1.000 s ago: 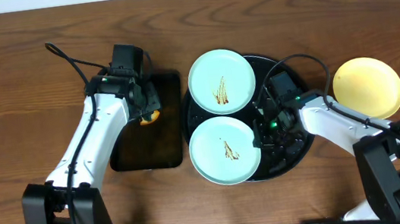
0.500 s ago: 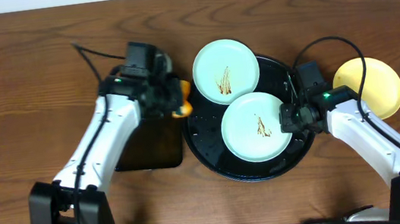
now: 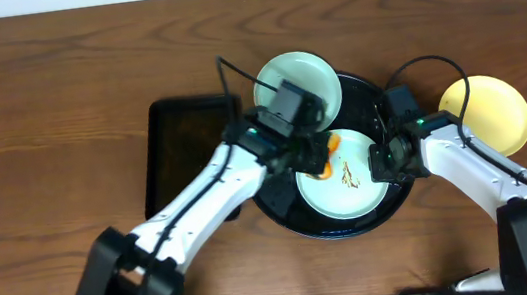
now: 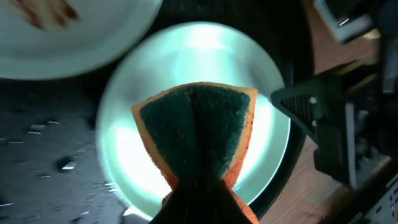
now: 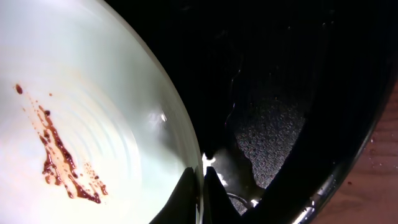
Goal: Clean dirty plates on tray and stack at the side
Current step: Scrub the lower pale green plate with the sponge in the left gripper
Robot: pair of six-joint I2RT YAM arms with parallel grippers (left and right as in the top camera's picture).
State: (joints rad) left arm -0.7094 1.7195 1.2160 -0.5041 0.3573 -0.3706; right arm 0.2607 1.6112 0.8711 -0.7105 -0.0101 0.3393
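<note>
Large round glossy black tray holds a pale mint-blue round plate at its centre, with a brown smear in the middle. Left gripper is clamped on a folded orange sponge with a green scouring face, just over that plate's left part; contact unclear. Right gripper is nearly closed, pinching the plate's right rim. A second mint-blue plate overlaps the tray's far rim. Pale yellow round plate lies on the wooden table right of the tray, rectangular black tray left of it.
</note>
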